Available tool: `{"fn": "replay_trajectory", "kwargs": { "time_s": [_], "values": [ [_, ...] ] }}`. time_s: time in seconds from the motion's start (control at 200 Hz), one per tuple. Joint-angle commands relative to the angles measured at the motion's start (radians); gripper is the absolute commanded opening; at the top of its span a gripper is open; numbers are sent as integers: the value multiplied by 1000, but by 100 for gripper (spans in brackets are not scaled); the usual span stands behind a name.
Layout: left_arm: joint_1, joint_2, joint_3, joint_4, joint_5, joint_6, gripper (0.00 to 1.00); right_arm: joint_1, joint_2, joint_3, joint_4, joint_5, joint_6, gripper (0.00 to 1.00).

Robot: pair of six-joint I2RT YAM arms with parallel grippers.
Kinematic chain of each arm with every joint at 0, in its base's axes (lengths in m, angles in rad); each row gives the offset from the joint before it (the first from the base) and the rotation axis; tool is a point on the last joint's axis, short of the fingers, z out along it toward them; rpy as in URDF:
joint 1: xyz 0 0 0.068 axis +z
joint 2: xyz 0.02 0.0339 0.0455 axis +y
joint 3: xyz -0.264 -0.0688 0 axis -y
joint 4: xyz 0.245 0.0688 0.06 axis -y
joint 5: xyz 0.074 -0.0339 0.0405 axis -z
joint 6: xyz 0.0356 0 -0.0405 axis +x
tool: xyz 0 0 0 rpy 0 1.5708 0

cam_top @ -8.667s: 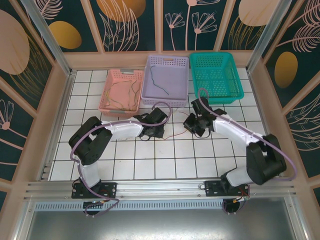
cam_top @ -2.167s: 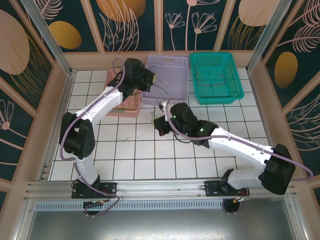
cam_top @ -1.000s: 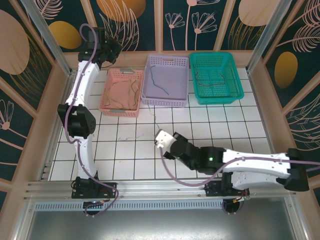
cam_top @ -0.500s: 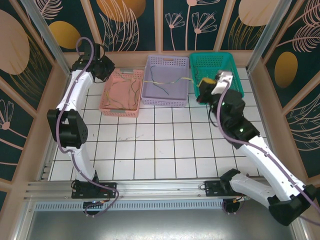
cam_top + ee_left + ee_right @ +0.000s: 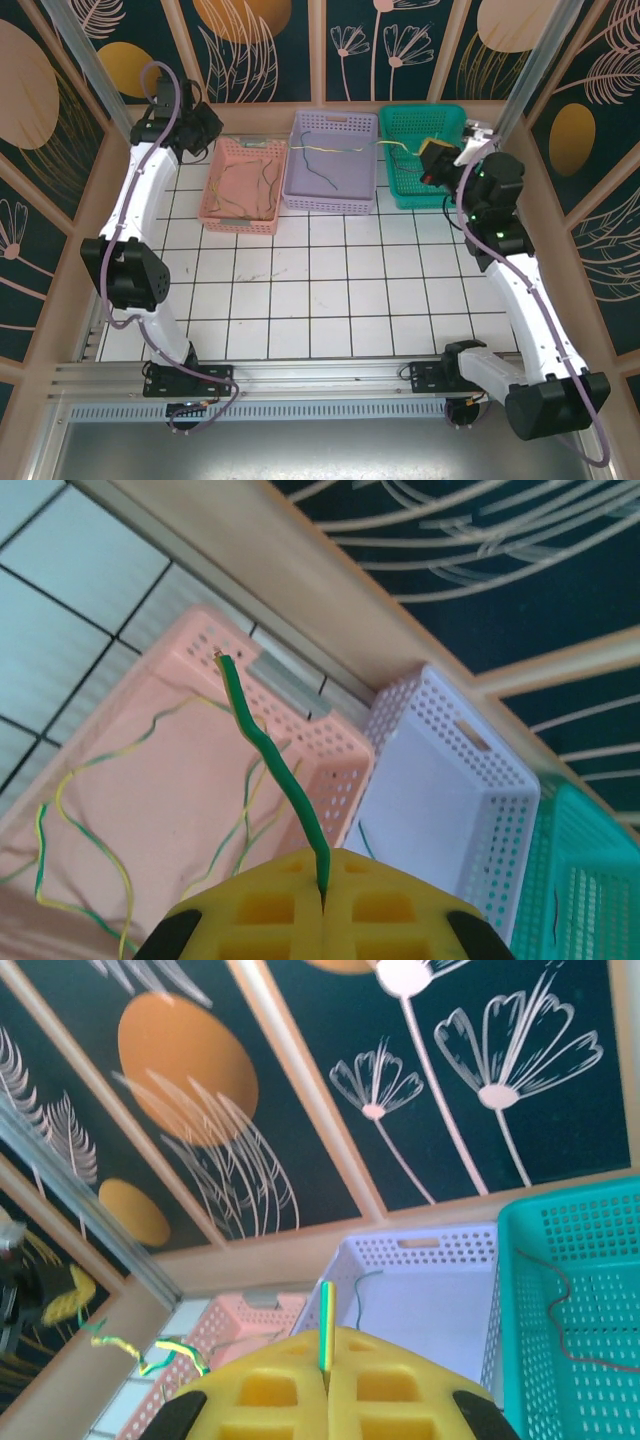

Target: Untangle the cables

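Note:
A yellow-green cable runs in the air above the lilac basket, stretched between my two grippers. My left gripper hangs high over the back left corner of the pink basket. In its wrist view the yellow fingers are shut on a green cable end. My right gripper hovers over the teal basket, and its fingers are shut on a yellow-green cable tip. Several more cables lie tangled in the pink basket.
A dark cable lies in the lilac basket and a red-brown one in the teal basket. Wooden frame posts and patterned walls close in the back and sides. The white tiled floor stretches in front of the baskets.
The right arm swung up from low over the floor's middle to the back right, then further right over the teal basket. The left gripper rose from low near the floor's middle to high at the back left. The cable between them is pulled straighter.

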Motion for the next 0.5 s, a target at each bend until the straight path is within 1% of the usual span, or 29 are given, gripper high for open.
{"fn": "replay_trajectory", "kwargs": {
  "time_s": [0.0,0.09,0.12,0.21,0.305,0.37,0.495],
  "values": [
    [-28,-56,-78,-10,-5,54,0,-104,9,-2,187,-68,217,0],
    [-94,-93,-168,21,17,54,0,-190,63,30,223,-90,343,0],
    [-119,-136,-201,38,22,52,0,-218,81,52,227,-92,379,0],
    [-195,-196,-315,76,35,22,0,-286,150,120,212,-55,475,0],
    [-263,-271,-467,136,44,-44,0,-355,230,178,207,-21,590,0],
    [-290,-327,-576,173,34,-84,0,-394,280,203,217,-1,675,0],
    [-298,-446,-744,214,4,-119,0,-442,367,285,167,32,756,0]
  ]
}}
